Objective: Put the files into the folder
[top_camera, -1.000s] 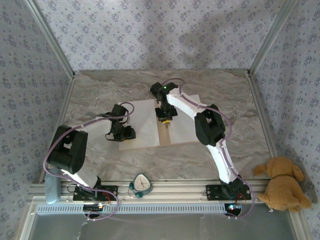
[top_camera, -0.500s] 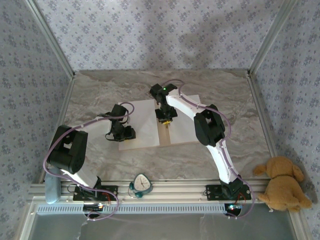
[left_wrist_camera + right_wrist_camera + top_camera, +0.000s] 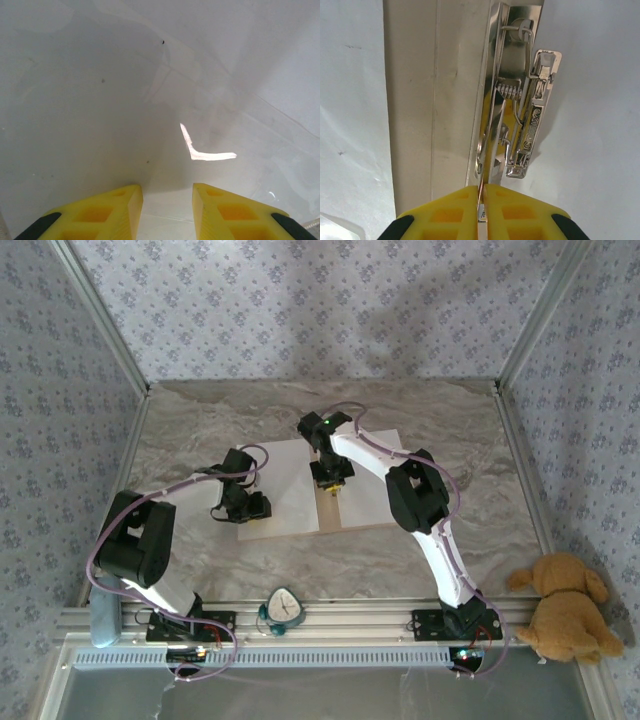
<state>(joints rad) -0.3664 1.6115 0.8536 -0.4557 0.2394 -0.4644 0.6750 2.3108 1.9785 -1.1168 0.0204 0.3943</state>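
Note:
The tan folder [image 3: 328, 512] lies open in the middle of the table. White files rest on it, one sheet [image 3: 290, 485] on the left half and one [image 3: 375, 480] on the right. My right gripper [image 3: 330, 481] stands over the centre fold. In the right wrist view it [image 3: 483, 188] is shut on a thin lever of the metal clip [image 3: 532, 115], beside the bare tan strip [image 3: 420, 100]. My left gripper [image 3: 244, 510] sits at the left sheet's outer edge. Its yellow fingers [image 3: 167, 192] stand apart over white paper [image 3: 100, 75] with nothing between them.
A plush dog [image 3: 565, 605] sits at the near right corner. A small teal clock [image 3: 284, 608] rests on the front rail between the arm bases. Patterned walls close the table on three sides. Marble tabletop [image 3: 470, 440] lies bare beyond and right of the folder.
The right arm has shifted very slightly leftward while still pinching the clip. The left arm and the sheets look unmoved.

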